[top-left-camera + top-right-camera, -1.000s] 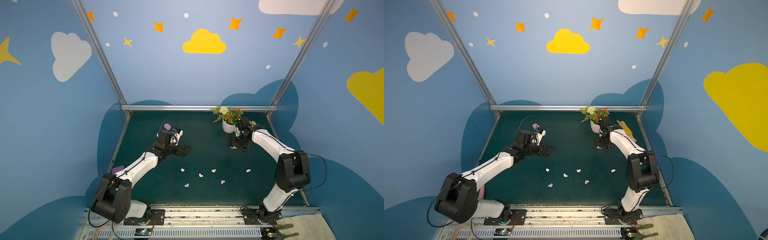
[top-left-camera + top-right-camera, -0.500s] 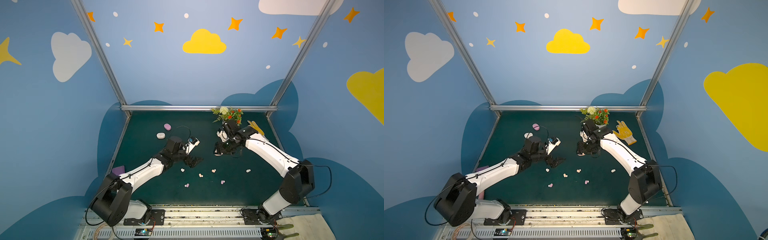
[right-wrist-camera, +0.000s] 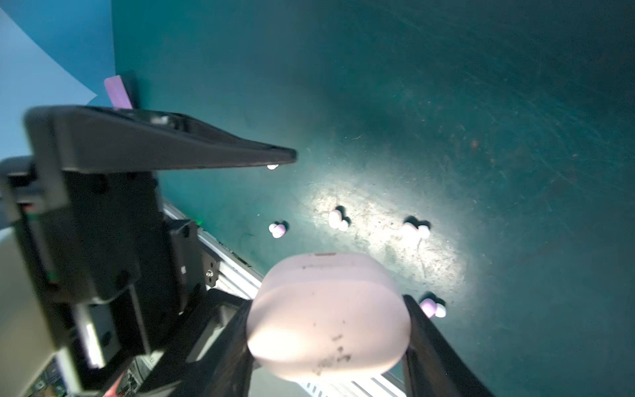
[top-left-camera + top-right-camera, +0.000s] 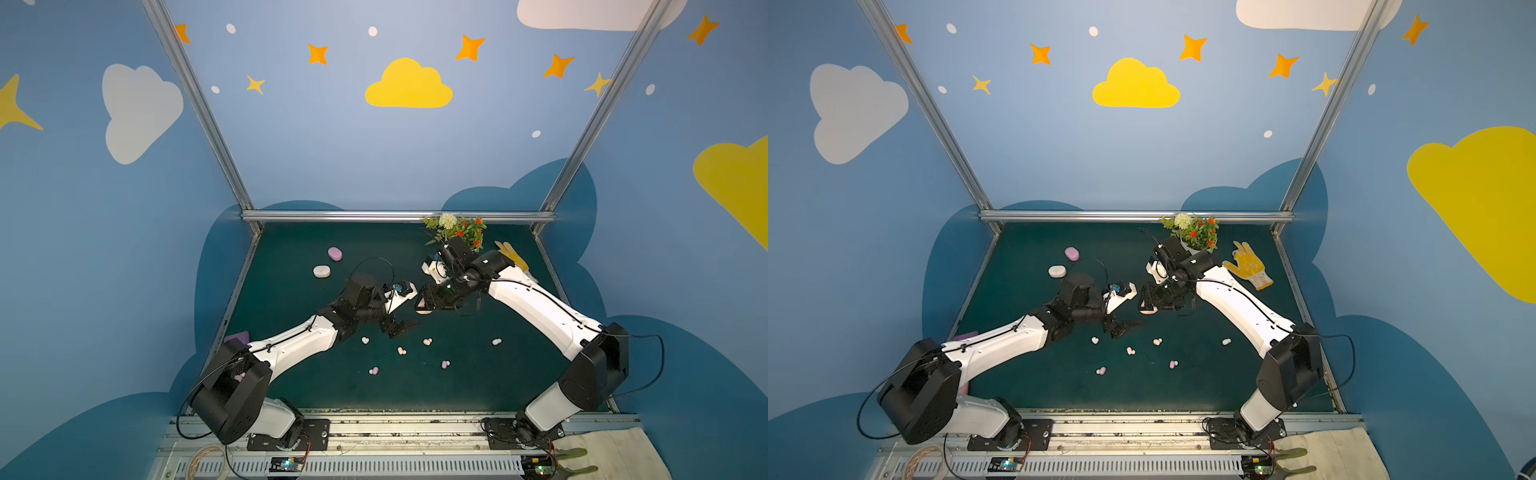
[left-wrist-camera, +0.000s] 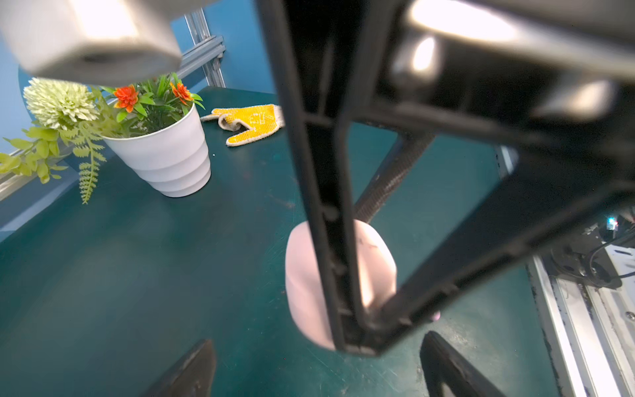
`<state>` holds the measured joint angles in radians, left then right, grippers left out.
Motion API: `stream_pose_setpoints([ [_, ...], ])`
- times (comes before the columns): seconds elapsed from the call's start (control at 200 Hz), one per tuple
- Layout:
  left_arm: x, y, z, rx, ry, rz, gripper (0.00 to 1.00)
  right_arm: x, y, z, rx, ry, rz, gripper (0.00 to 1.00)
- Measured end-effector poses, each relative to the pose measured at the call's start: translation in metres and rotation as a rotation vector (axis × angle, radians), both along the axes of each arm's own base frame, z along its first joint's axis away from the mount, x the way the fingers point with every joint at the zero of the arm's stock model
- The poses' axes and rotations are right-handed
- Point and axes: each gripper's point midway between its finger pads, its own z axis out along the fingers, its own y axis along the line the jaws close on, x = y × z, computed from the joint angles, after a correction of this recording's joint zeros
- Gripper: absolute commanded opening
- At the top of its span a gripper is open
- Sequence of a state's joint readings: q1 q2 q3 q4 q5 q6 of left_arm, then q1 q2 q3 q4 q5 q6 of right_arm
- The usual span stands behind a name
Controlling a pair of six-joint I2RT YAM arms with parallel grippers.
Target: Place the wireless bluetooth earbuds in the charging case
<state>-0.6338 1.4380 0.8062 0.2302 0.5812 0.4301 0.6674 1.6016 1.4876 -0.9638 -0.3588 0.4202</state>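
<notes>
Fingers (image 3: 427,343) of the right claw (image 3: 326,306) clamped the pink charging case (image 3: 326,319) by its two ends, lid shut; the claw stood only as wide as the case and was filled by it. Whether the case touched the green mat (image 4: 478,395) beneath could not be told. The left claw (image 4: 400,327) pointed toward the right one from just beside it, slightly nearer the arm bases. Its two fingers (image 5: 189,371) were spread wide and held nothing, and from its wrist camera the case showed straight ahead, past its fingertips. All six earbuds (image 4: 1131,350) lay loose on the mat, outside the case, on the arm-base side of both claws. A white earbud (image 4: 365,340) sat just beside the left claw, at its wrist side. A peach earbud (image 4: 401,350) and a second peach earbud (image 4: 427,341) lay near the open fingertips. A lilac earbud (image 4: 374,370) and a second lilac earbud (image 4: 445,364) lay farther from both claws, toward the bases. A second white earbud (image 4: 496,341) lay apart from the right claw, beside its forearm. Well beyond the left claw, toward the back rail, rested a lilac case (image 4: 335,253) and a white case (image 4: 321,271). Behind the right claw stood a white flower pot (image 5: 165,158), with a yellow glove (image 4: 1248,266) past it.
</notes>
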Motion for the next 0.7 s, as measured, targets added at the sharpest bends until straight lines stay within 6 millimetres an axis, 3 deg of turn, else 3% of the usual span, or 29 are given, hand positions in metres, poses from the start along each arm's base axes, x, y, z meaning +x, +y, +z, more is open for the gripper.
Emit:
stream_pose_setpoints([
  [0.34, -0.01, -0.018, 0.007, -0.026, -0.03, -0.06, 0.82, -0.005, 0.006, 0.004, 0.032, 0.029, -0.002, 0.43],
  [0.696, -0.01, -0.022, 0.007, -0.037, -0.027, -0.077, 0.71, -0.004, 0.005, 0.005, 0.035, 0.036, -0.015, 0.43],
])
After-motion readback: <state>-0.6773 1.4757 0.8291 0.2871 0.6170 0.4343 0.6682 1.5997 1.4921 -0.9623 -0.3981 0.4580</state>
